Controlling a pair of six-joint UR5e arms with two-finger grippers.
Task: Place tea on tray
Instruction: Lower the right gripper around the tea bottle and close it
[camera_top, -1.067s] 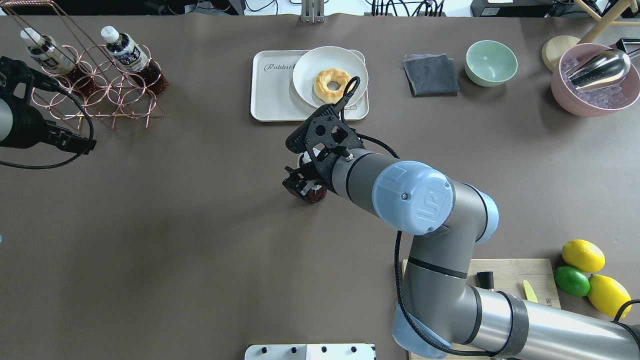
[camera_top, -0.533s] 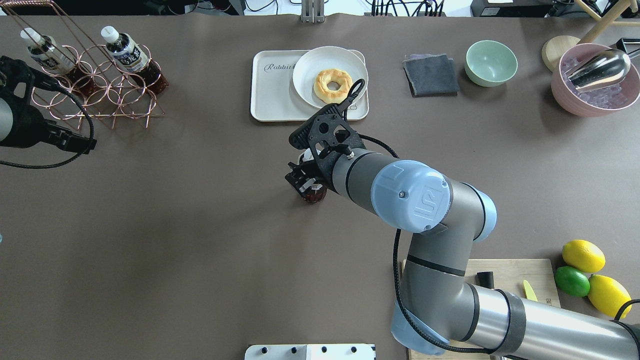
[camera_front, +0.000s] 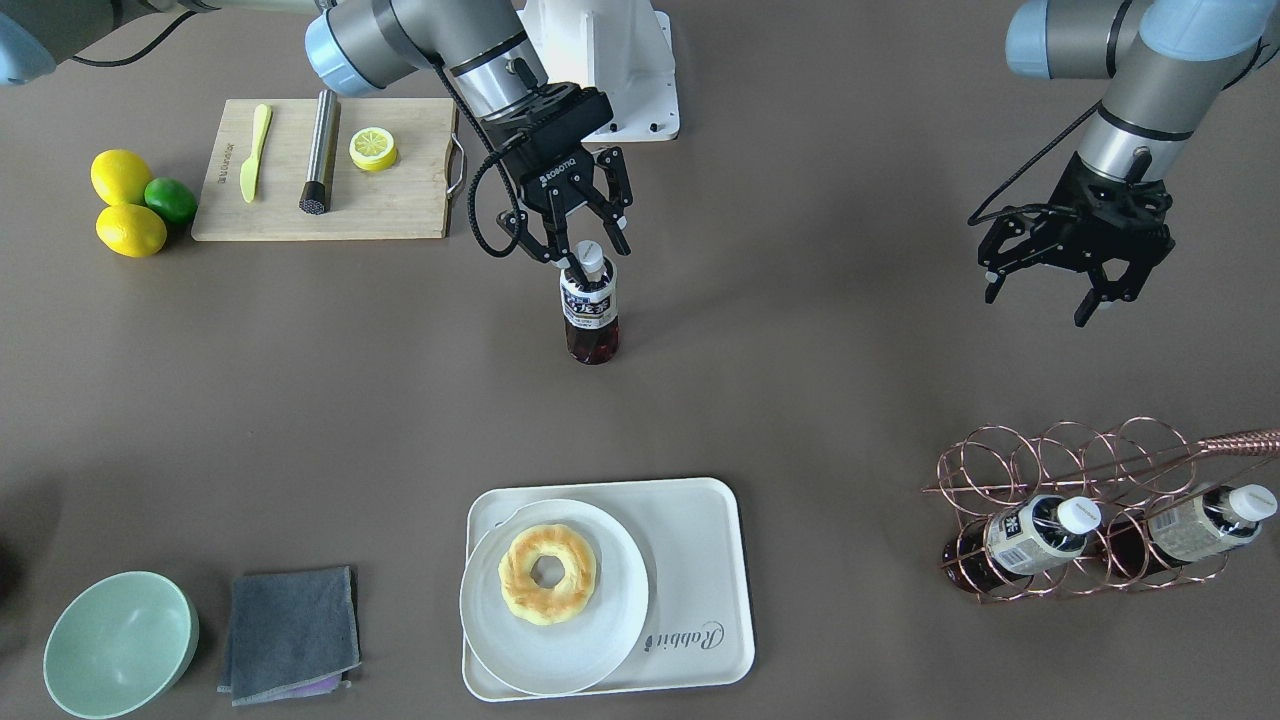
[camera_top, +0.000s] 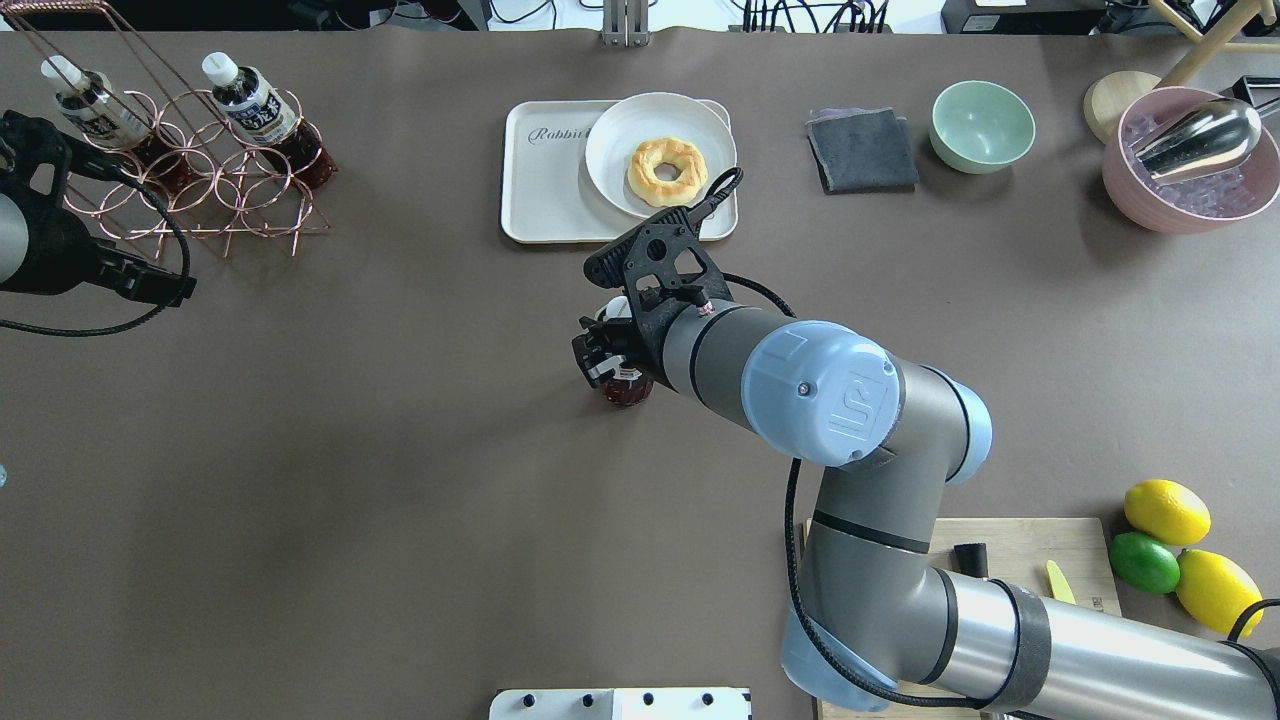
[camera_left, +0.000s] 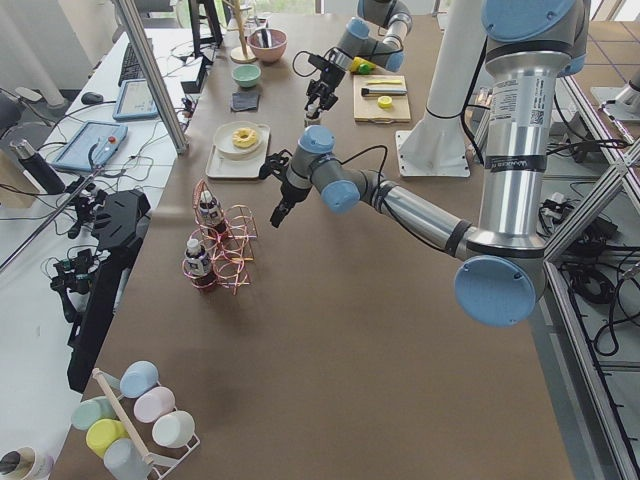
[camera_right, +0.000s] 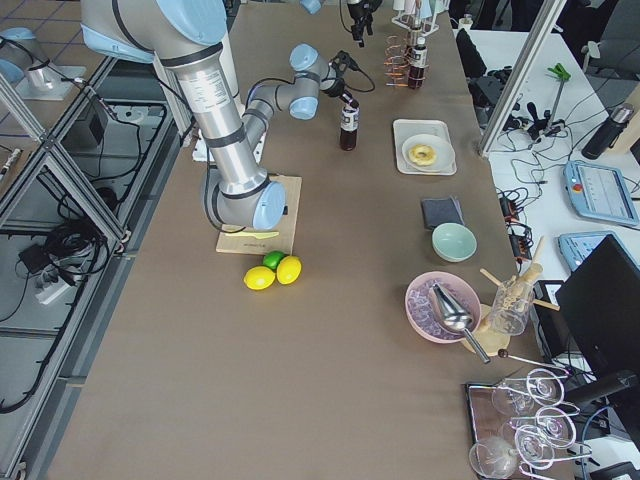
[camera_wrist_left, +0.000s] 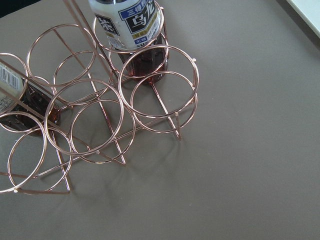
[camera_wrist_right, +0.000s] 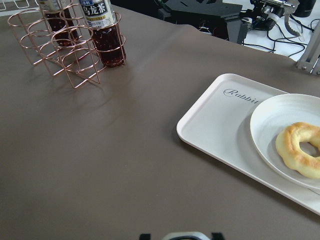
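On the front-facing view, "ROBOTIQ" reads on the right gripper (camera_front: 588, 255), fingers spread either side of the tea (camera_front: 590, 315) cap, not clamped. Tea upright on tabletop (camera_front: 300, 400), well apart from "Rabbit" tray (camera_front: 700, 520). Left gripper (camera_front: 1062, 292) spread, empty. Overhead: wrist hides most of tea. Right wrist: "Rabbit" script sharp. Left wrist: rack (camera_wrist_left: 125, 110) bottle label characters close up.

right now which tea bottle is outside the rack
The tea bottle upright on the table under the right pincer; the other two sit in the copper rack.
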